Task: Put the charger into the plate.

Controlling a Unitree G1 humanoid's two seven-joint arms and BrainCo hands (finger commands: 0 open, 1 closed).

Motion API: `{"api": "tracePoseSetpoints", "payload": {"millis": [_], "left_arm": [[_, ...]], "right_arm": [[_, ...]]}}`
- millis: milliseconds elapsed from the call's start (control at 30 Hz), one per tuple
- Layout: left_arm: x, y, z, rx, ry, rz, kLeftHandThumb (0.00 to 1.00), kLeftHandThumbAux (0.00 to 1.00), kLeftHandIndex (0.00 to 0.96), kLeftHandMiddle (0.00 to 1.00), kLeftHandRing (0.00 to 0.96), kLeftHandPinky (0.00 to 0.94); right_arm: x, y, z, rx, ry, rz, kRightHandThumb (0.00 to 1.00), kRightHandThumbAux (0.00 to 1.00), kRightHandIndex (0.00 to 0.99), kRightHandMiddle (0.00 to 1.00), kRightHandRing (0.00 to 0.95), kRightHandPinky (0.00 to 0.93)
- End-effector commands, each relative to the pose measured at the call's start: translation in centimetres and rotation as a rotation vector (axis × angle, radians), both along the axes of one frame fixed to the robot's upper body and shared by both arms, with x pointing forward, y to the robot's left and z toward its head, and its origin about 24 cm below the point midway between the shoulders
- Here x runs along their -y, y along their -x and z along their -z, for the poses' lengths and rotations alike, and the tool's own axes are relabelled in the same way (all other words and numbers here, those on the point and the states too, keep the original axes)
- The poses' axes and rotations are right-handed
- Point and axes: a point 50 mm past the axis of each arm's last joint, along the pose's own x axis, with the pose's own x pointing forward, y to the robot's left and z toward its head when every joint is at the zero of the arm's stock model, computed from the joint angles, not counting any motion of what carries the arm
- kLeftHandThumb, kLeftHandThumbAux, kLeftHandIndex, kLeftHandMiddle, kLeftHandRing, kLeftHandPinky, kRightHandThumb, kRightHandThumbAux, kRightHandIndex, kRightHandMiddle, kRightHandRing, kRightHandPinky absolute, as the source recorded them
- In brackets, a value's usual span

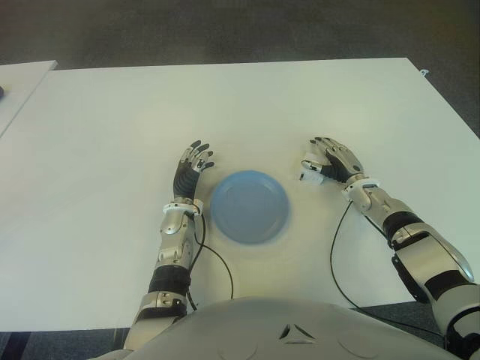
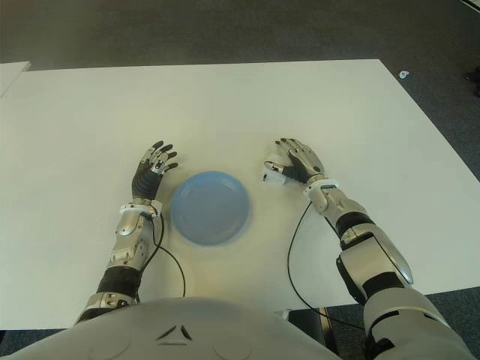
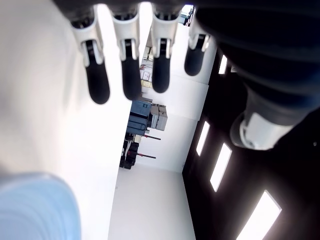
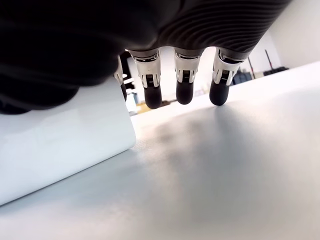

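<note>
The plate point(image 1: 249, 206) holds nothing; it lies between the hands. The charger point(image 1: 310, 169) sits on the table point(image 1: 112, 120) under the right hand point(image 1: 332, 160), at its thumb; whether those fingers grip it, I cannot tell. The left hand point(image 1: 190, 172) has fingers spread, holding nothing.

Your two head cameras look forward and down from above the robot's chest onto the wide white desk point(image 1: 112, 112). Set slightly apart, they share nearly the same scene: the round blue plate point(image 1: 249, 205) between the left hand point(image 1: 192, 166) and the right hand point(image 1: 330, 159). Your left wrist camera sits close behind its own fingers point(image 3: 95, 75), looking past them into the room. Your right wrist camera looks low across the desk under its fingers point(image 4: 152, 92), with a white block-shaped charger point(image 4: 60, 140) right beside them.
</note>
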Motion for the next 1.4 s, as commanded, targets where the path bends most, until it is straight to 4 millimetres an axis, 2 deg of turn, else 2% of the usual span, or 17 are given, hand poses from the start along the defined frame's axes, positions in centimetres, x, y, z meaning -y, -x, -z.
{"api": "tracePoseSetpoints", "payload": {"millis": [33, 367, 733, 1400], "left_arm": [[0.5, 0.5, 0.8, -0.048, 0.025, 0.014, 0.097, 0.54, 0.172, 0.22, 0.256, 0.319], [0.6, 0.5, 0.8, -0.044, 0.025, 0.02, 0.081, 0.547, 0.192, 0.245, 0.277, 0.339], [0.5, 0.4, 0.8, -0.037, 0.02, 0.029, 0.074, 0.552, 0.198, 0.249, 0.275, 0.328], [0.3, 0.4, 1.0, -0.039, 0.038, 0.04, 0.081, 0.563, 0.222, 0.282, 0.316, 0.365]], "right_arm": [[0.7, 2.5, 2.3, -0.12, -0.011, 0.002, 0.208, 0.185, 0.0, 0.0, 0.0, 0.0], [0.8, 2.9, 1.5, -0.049, -0.094, -0.014, 0.208, 0.181, 0.0, 0.0, 0.0, 0.0], [1.1, 4.2, 0.8, 0.049, -0.19, -0.04, 0.209, 0.177, 0.0, 0.0, 0.0, 0.0], [1.3, 6.1, 1.1, 0.076, -0.237, -0.063, 0.143, 0.171, 0.0, 0.0, 0.0, 0.0]]}}
